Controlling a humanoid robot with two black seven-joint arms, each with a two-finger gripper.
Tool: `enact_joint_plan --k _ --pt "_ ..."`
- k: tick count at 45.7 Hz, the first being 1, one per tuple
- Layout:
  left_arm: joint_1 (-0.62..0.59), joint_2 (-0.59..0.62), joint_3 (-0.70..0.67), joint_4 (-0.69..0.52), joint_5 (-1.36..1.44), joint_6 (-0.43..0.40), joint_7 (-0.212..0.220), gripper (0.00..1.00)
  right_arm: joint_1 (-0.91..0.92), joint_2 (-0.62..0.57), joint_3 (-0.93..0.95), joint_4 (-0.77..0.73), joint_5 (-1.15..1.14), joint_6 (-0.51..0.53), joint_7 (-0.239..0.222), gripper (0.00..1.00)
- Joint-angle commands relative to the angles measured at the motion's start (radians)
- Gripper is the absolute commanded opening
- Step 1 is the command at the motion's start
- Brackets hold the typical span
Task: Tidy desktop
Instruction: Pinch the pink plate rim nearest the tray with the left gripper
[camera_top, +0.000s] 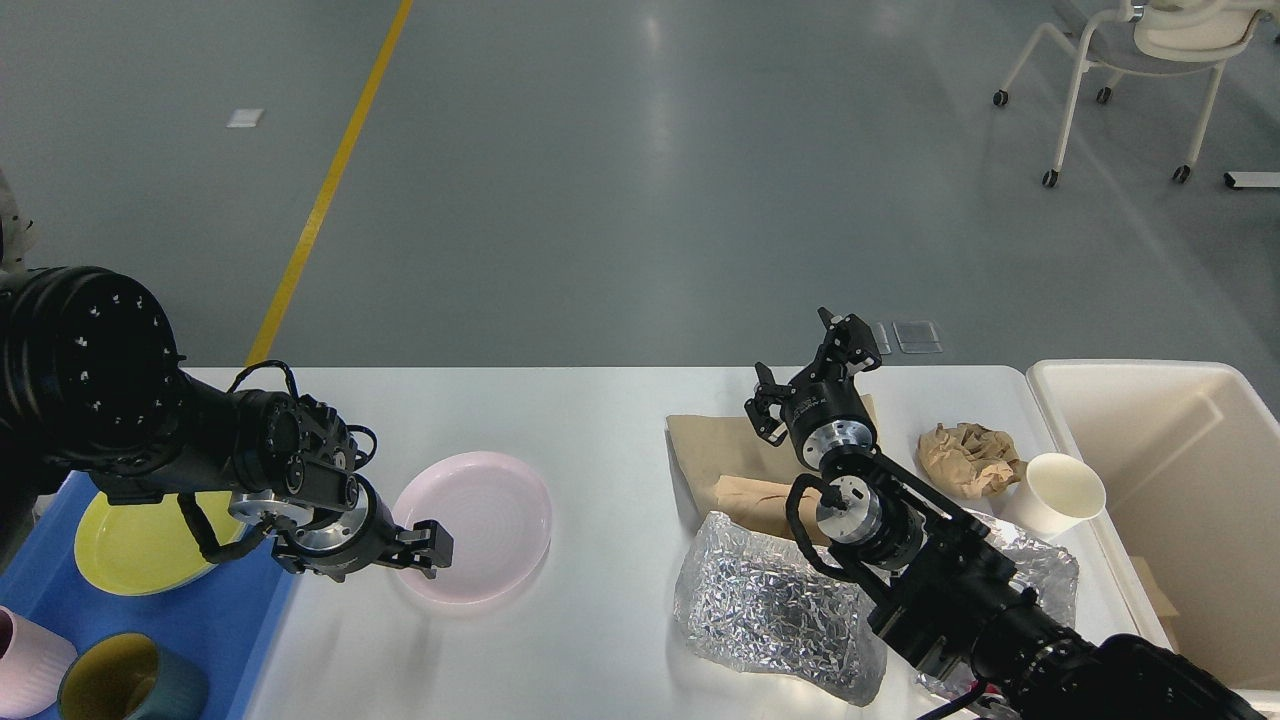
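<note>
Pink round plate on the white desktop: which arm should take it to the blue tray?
Left. Left gripper is approaching the pink round plate rim, beside the blue tray; right gripper is raised over brown paper.

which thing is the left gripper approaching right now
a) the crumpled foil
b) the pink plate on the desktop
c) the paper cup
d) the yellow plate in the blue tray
b: the left gripper is approaching the near-left rim of the pink plate, which lies on the desktop; the yellow plate sits apart in the blue tray, while the paper cup and the foil are over on the right.
</note>
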Motion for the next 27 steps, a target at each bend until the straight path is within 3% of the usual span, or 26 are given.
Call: enact_joint_plan --k 1,12,27 --pt "0.033 -0.002 -0.013 0.002 -0.002 0.099 0.003 0.96 0.0 0.001 0.0 0.0 0.001 0.0 0.0 1.0" --pt "0.125 0.004 -0.052 0.024 -0.011 0.173 0.004 0.96 0.0 -0.001 0.0 0.0 -0.001 0.0 0.0 1.0" --pt "0.129 0.025 -0.052 0.032 -0.037 0.237 0.007 0.95 0.0 0.001 0.0 0.0 -0.001 0.0 0.0 1.0"
